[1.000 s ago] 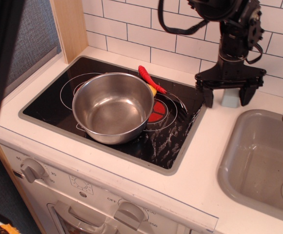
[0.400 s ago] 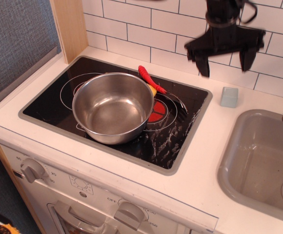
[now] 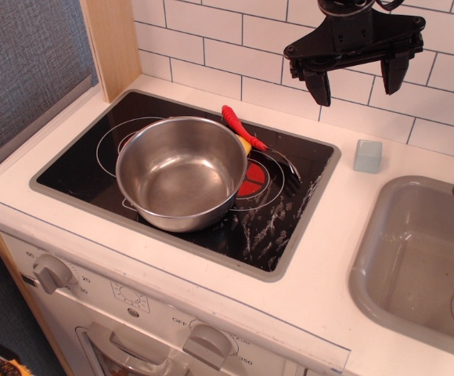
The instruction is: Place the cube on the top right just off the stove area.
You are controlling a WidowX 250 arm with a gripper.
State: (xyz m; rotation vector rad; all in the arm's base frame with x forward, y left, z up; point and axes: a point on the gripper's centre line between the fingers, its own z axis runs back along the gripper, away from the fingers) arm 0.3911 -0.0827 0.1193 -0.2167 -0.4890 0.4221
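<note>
The cube (image 3: 368, 156) stands alone on the white bench (image 3: 329, 258), just beside the grey rim at the far right corner of the stove area (image 3: 78, 168), and between that rim and the grey sink (image 3: 415, 258). It does not touch the rim, and nothing holds it. It sits flat on one face, close to the tiled wall (image 3: 235, 59).

Above it, and somewhat to the left, hangs the end effector (image 3: 356, 82). Its two black fingers are spread wide apart and there is nothing between them. It is well clear of the cube and of the bench.

By my judgement the cube already lies at the place that the task names, so the step in hand is only to take the arm away without disturbing it. To do this well, I would let the arm go straight up and back, with the fingers left spread, so that no fingertip sweeps low over the cube. A sideways move to the right at low height could push the small, light block toward the sink edge.

On the cooktop there is a steel pot (image 3: 181, 172) over the ring marks, and behind it a red utensil (image 3: 243, 128) lies near the red burner (image 3: 252, 178). Both are well apart from the cube.
</note>
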